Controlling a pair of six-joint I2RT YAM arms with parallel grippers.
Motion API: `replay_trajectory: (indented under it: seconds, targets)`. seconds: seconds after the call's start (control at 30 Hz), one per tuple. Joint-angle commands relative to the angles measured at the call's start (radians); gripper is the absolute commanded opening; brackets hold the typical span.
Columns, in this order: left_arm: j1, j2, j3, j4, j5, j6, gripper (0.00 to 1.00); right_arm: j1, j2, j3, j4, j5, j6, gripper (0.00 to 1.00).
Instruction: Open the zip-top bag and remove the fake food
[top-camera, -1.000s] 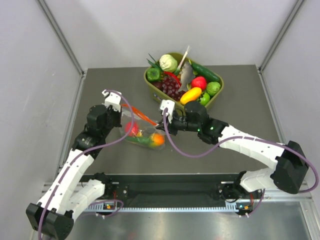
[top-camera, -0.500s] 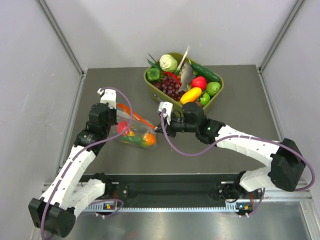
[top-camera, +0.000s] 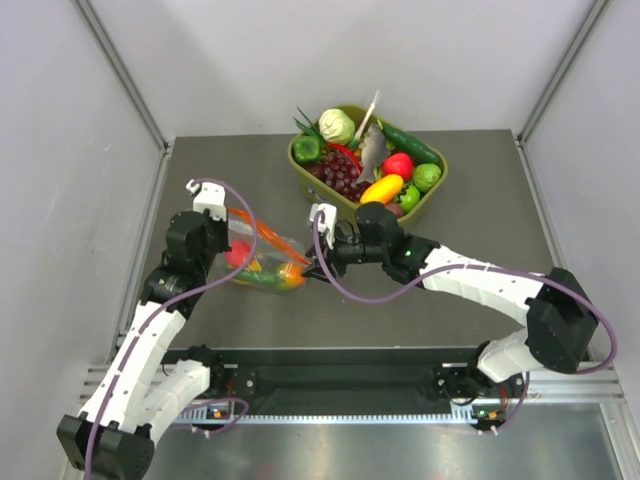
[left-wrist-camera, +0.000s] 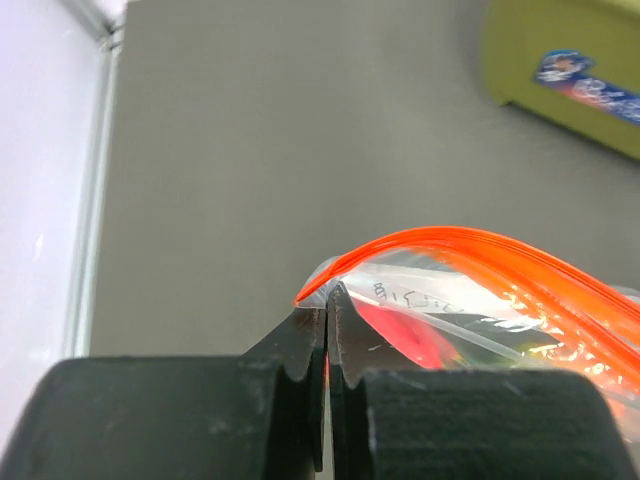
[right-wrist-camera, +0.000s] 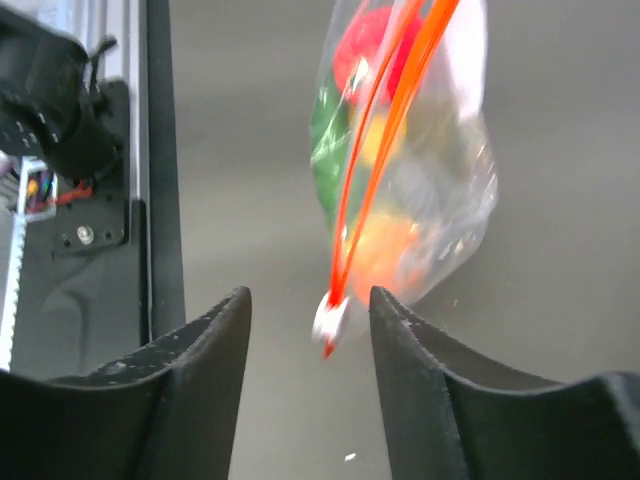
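Note:
The zip-top bag (top-camera: 262, 258) hangs just above the table, left of centre, its orange-red zip strip (top-camera: 272, 233) on top. The fake food is inside: a red fruit (top-camera: 238, 255), a green piece (top-camera: 262, 280) and an orange fruit (top-camera: 290, 276). My left gripper (top-camera: 226, 232) is shut on the bag's left top corner (left-wrist-camera: 325, 297). My right gripper (top-camera: 314, 268) is open at the bag's right end. In the right wrist view the zip's white slider (right-wrist-camera: 330, 318) hangs between its fingers (right-wrist-camera: 215, 330) without touching them. The bag (right-wrist-camera: 410, 150) hangs beyond.
An olive-green tub (top-camera: 441, 170) at the back centre holds a cabbage, purple grapes and other toy produce; it also shows in the left wrist view (left-wrist-camera: 560, 70). Grey walls close in both sides. The black rail (top-camera: 340, 365) runs along the near edge.
My left gripper has drawn back to the left and away with the bag corner, carrying the bag leftward. My right gripper has followed left, staying at the bag's slider end.

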Motion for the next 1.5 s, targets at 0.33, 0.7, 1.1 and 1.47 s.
replay_trajectory:
  seconds: [0.33, 0.7, 1.1, 1.47]
  targets:
    - [0.004, -0.055, -0.019, 0.085, 0.391, 0.052, 0.00, -0.041, 0.076, 0.387, -0.124, -0.006, -0.051, 0.68]
    - [0.004, -0.041, -0.020, 0.105, 0.762, 0.041, 0.00, -0.134, 0.241, 0.558, -0.030, -0.168, 0.077, 0.75]
    - [0.004, -0.041, -0.025, 0.123, 0.873, 0.014, 0.00, -0.136, 0.338, 0.610, 0.011, -0.226, 0.167, 0.76]
    - [0.004, -0.058, -0.023, 0.128, 0.924, 0.003, 0.00, -0.125, 0.267, 0.475, 0.022, -0.194, 0.153, 0.76]
